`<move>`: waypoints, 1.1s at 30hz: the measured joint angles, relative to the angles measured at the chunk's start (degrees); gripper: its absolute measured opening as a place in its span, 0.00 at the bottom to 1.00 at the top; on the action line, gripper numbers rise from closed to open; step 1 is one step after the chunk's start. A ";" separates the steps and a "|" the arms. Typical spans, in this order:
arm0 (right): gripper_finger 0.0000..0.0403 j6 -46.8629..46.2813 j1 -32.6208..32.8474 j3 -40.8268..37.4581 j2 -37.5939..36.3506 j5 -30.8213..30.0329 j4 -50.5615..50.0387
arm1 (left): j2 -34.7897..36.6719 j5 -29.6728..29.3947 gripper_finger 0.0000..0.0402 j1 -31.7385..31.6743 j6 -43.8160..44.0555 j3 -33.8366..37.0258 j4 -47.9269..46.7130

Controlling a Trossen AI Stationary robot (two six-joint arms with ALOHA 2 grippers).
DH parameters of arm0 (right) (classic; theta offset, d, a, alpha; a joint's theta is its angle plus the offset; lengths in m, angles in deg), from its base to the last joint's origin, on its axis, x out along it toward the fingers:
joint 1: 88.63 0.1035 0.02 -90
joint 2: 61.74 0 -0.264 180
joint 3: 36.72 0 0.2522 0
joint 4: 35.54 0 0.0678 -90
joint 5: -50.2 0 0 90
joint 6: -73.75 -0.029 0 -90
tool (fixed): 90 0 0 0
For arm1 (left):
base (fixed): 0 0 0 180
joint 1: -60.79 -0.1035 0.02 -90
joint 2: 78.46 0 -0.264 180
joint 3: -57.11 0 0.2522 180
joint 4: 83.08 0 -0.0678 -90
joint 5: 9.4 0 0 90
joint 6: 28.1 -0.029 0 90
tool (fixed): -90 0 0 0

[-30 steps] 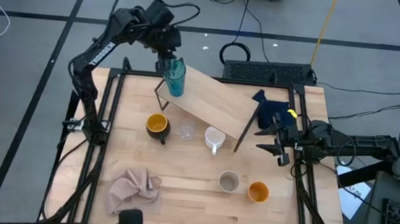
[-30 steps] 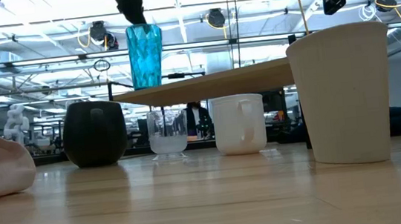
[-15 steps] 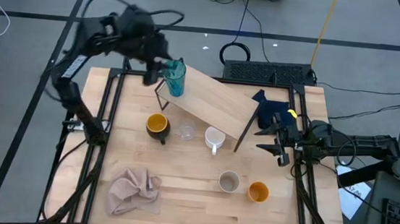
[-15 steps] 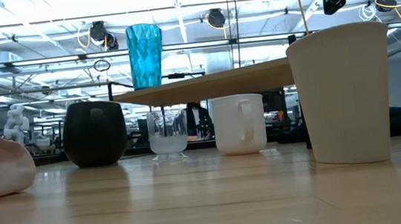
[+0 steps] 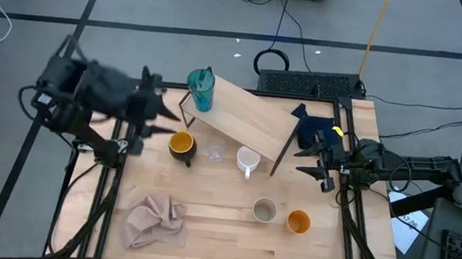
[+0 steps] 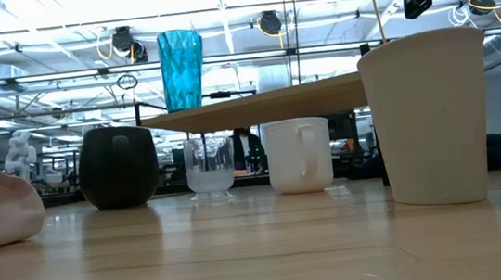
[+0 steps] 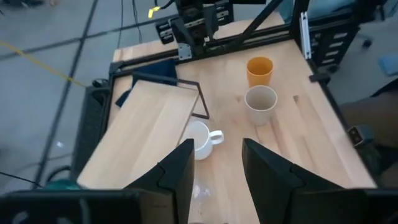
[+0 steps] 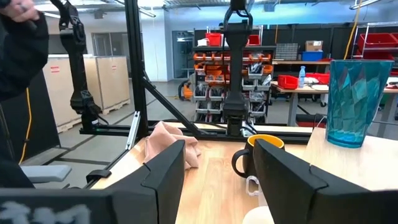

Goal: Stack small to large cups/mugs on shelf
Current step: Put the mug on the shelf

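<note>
High cam straight down; low cam table-level; both share shelf [image 5: 240, 119] (wrists oblique).

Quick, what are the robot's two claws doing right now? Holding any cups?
Left gripper: open, holding nothing, near the black mug.
Right gripper: open, holding nothing, waiting at the table's right edge.

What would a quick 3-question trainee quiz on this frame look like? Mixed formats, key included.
1. True or false: the teal tumbler stands on the shelf.
2. Which cup sits closest to the orange cup? A) white mug B) beige cup C) clear glass
3. Fill in: the left gripper hangs with open jaws beside the ___ mug.

Key:
1. True; it is the only cup up there.
2. B, the beige cup.
3. Black, the black mug with the orange inside.
</note>
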State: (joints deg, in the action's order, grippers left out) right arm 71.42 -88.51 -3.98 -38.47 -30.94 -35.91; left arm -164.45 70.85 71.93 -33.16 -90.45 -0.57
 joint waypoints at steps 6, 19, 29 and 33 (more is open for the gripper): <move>0.45 -0.02 -0.01 0.00 0.01 0.02 -0.11 | -0.11 -8.38 0.34 8.13 2.72 10.57 4.09; 0.45 -1.69 0.00 -0.02 0.02 0.15 -2.39 | 6.31 -6.11 0.34 6.03 3.10 51.06 43.12; 0.45 -2.65 -0.02 -0.02 0.00 0.22 -3.00 | 7.38 -5.13 0.34 3.44 1.52 78.00 84.98; 0.45 -3.04 -0.02 -0.02 0.00 0.24 -3.10 | 13.87 -6.03 0.34 0.96 0.69 82.63 86.35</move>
State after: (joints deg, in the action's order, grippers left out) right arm 68.38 -88.53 -4.00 -38.47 -30.70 -39.01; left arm -150.58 64.82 72.89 -32.46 -7.82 85.78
